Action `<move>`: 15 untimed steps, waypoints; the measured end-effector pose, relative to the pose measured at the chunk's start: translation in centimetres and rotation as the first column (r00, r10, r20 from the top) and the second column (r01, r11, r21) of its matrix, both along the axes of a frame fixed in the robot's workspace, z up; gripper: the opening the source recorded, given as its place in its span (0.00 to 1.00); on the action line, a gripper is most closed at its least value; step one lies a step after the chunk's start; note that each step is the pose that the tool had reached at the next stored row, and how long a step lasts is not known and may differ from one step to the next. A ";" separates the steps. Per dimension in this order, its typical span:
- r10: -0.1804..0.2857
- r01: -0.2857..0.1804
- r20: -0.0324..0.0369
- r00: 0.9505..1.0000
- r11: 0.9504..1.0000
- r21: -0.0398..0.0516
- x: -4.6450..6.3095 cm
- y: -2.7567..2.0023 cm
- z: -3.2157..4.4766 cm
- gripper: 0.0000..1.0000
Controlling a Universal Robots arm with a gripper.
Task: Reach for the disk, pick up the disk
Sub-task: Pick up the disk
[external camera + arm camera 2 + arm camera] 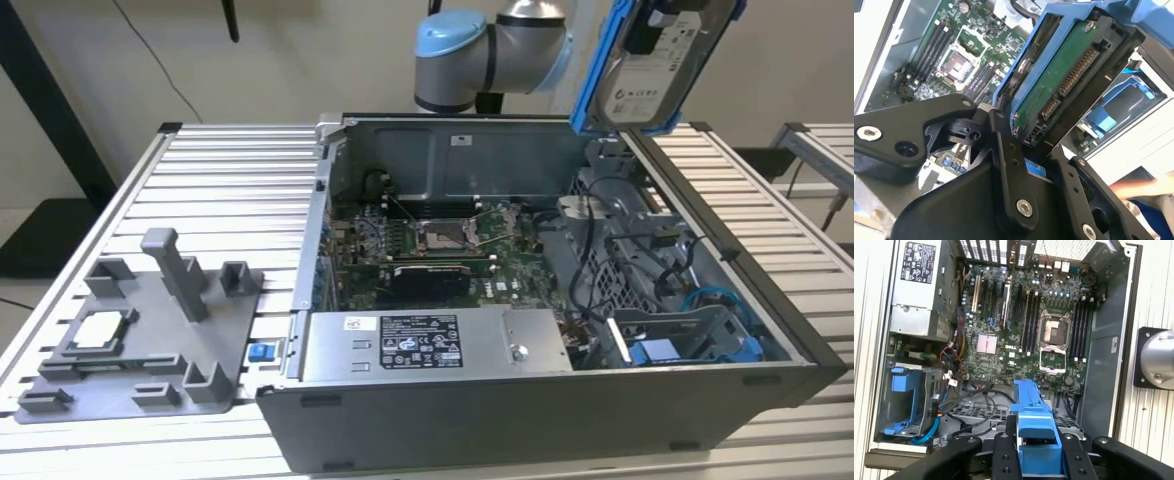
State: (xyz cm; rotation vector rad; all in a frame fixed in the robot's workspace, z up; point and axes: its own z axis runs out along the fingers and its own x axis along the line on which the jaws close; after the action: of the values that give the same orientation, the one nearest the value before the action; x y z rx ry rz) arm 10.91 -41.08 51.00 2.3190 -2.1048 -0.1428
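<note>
The disk (657,70) hangs tilted in the air above the back right corner of the open computer case, its white label facing the exterior view and its blue frame along the edges. In the second wrist view the disk (1054,85) shows its green circuit board and connectors, with my gripper (1039,165) shut on it, one black finger (1004,150) pressing each side of the frame. In the first wrist view the blue frame (1036,437) sits between the fingers (1073,460), well above the motherboard.
Below stands the open computer case (534,410) with its motherboard (427,240) and power supply (427,345). An empty blue bracket (694,345) sits at the case's front right. A grey fixture (147,340) holding a small silver chip (100,330) lies on the slatted table.
</note>
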 end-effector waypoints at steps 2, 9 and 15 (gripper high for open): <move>0.000 0.000 0.000 1.000 1.000 0.002 0.0 -0.73 0.00 0.00; 0.000 0.000 0.000 1.000 1.000 0.006 0.0 -3.33 0.00 0.00; 0.000 0.000 0.000 1.000 1.000 0.007 0.0 -5.39 0.00 0.00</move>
State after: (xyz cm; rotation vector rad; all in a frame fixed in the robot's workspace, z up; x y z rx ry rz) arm 10.93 -46.46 51.00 2.3227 -2.1078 -0.1502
